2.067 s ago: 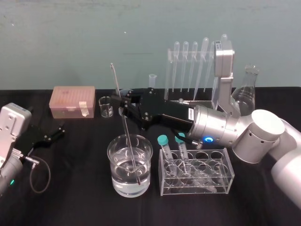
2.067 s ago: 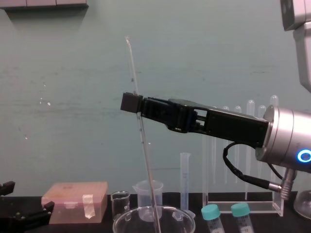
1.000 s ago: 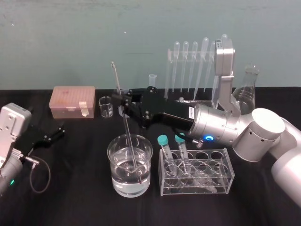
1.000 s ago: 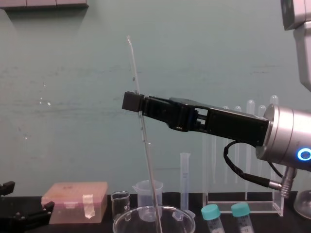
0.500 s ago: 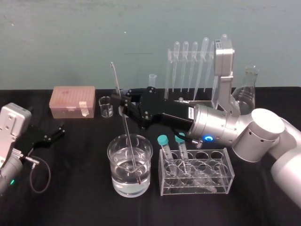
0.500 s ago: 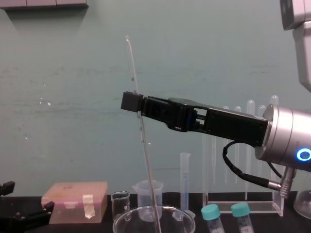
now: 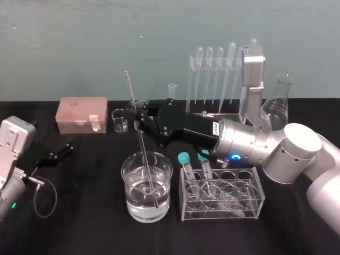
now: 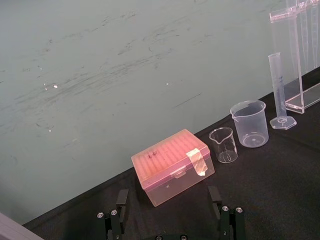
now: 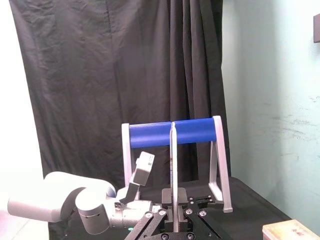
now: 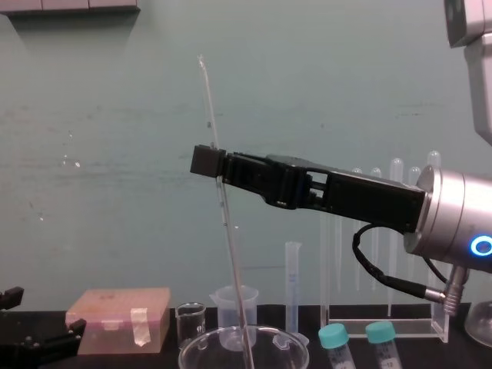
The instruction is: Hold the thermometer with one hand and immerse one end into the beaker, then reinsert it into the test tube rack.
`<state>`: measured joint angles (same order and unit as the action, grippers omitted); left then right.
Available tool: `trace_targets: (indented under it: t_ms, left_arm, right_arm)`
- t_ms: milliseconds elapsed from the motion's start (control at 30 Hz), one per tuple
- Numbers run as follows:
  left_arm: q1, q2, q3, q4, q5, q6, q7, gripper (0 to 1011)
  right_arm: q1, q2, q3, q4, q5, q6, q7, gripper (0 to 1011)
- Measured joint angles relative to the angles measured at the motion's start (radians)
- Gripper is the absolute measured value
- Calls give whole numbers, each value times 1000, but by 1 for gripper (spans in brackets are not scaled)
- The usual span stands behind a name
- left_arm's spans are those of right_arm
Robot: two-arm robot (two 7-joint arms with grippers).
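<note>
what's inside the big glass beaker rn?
Clear liquid part-filling the beaker, and the lower end of the thermometer, tilted, held by the right gripper. Whether its tip touches the bottom cannot be told. Left gripper idles far left.

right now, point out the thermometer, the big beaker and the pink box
thermometer [image 7: 143, 143], head view, middle of the glass rod
beaker [image 7: 137, 210], head view, lower front wall
pink box [image 7: 82, 109], head view, its lid
</note>
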<state>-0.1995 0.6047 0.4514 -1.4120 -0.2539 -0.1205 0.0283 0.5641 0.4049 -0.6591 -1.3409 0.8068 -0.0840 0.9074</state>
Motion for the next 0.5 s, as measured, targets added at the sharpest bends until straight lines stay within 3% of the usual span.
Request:
trace_targets:
  t_ms: [333,500]
  left_arm:
    - [0,0,0,0,0,0,0,1008]
    - [0,0,0,0,0,0,0,1008]
  right_arm:
    - [8,6,11,-19,4,0,-1,51]
    - [35,13,32,-58,40,24,3,51]
